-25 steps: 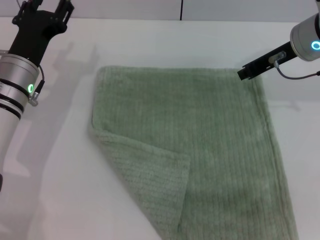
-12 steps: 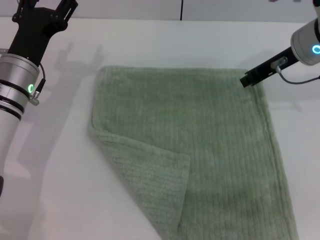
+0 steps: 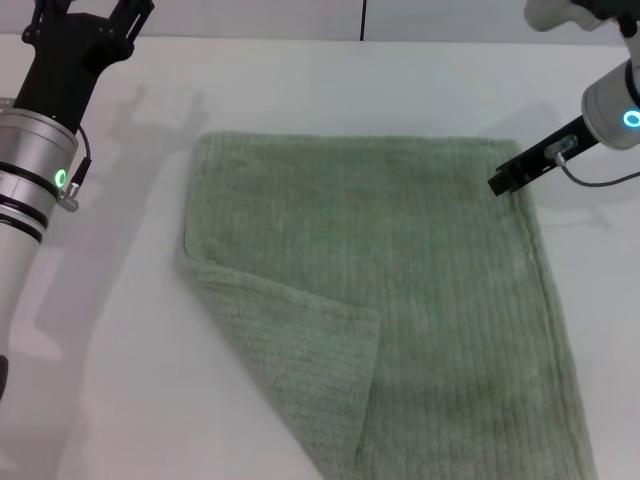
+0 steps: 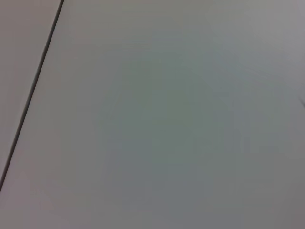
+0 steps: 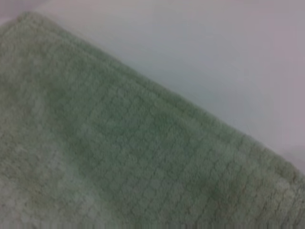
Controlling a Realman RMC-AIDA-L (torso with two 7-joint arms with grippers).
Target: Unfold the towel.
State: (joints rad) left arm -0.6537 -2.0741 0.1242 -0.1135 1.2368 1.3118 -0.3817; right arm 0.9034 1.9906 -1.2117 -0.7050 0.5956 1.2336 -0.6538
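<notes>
Hovering over the white surface [image 3: 120, 330] at far left, the left claw [image 3: 88, 22] spreads released. The sage-green ribbed terry towel [image 3: 420, 280] lies centre, near-left corner folded over. Right claw [image 3: 508, 178] at its far-right corner: state untellable. Pinch the flap's hem, peel outward.

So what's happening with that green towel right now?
Left gripper parked far left. Right gripper over far right corner. Towel flat, near-left corner folded over. Nothing in the way.
</notes>
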